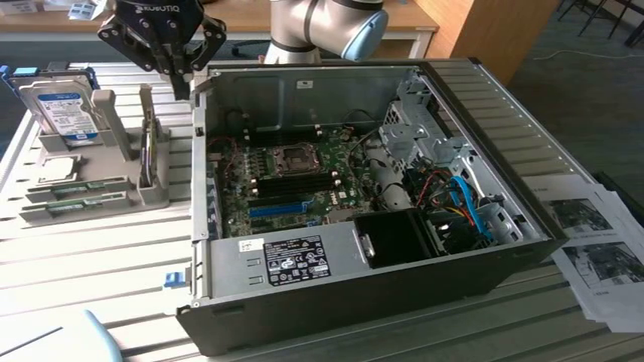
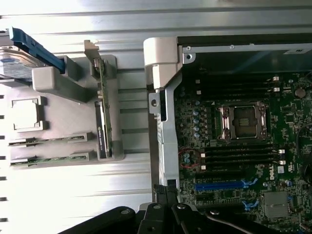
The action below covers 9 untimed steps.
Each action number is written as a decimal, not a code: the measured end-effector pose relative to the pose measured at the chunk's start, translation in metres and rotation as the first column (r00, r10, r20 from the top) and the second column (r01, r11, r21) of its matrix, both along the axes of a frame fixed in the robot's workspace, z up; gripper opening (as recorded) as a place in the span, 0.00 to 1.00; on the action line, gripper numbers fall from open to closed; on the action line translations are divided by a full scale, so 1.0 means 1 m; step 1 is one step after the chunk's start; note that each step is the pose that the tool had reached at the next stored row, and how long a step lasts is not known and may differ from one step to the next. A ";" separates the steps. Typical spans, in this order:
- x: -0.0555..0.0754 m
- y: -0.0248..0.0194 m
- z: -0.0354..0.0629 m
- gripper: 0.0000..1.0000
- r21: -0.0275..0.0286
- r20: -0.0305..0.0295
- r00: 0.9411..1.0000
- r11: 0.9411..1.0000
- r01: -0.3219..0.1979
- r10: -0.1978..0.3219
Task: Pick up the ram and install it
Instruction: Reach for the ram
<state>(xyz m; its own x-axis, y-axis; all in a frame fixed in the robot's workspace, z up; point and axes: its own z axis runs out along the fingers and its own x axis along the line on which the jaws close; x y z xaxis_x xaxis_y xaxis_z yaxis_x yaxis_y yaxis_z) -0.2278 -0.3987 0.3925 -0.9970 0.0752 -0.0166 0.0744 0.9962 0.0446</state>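
Two rams, thin green sticks [image 1: 86, 186] [image 2: 48, 141], stand on their long edges in slots at the near end of a grey parts rack [image 1: 111, 162], at the exterior view's left. My gripper [image 1: 182, 89] [image 2: 165, 191] hangs shut and empty above the gap between the rack and the open computer case's left wall [image 1: 201, 151], well above and behind the rams. Inside the case lies the motherboard with its black memory slots [image 1: 292, 183] [image 2: 239, 156] beside the CPU socket [image 1: 295, 157].
The rack also carries a silver hard drive [image 1: 62, 109], a CPU chip [image 2: 27, 114] and an upright green card [image 1: 151, 154] [image 2: 102, 112]. A blue slot [image 1: 280, 209] lies near the memory slots. Cables and a drive cage fill the case's right side. Printed sheets [image 1: 593, 241] lie to the right.
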 end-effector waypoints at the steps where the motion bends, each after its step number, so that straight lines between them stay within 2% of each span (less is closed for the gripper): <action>1: -0.002 0.0000 0.0000 0.09 0.000 0.000 1.000 1.000 0.000 0.000; 9: -0.015 0.0001 -0.0002 0.09 0.000 -0.003 1.000 1.000 0.000 0.000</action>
<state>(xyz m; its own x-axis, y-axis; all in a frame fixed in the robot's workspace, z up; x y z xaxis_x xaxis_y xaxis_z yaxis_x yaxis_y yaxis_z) -0.2428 -0.3986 0.3923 -0.9971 0.0751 -0.0138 0.0744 0.9962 0.0444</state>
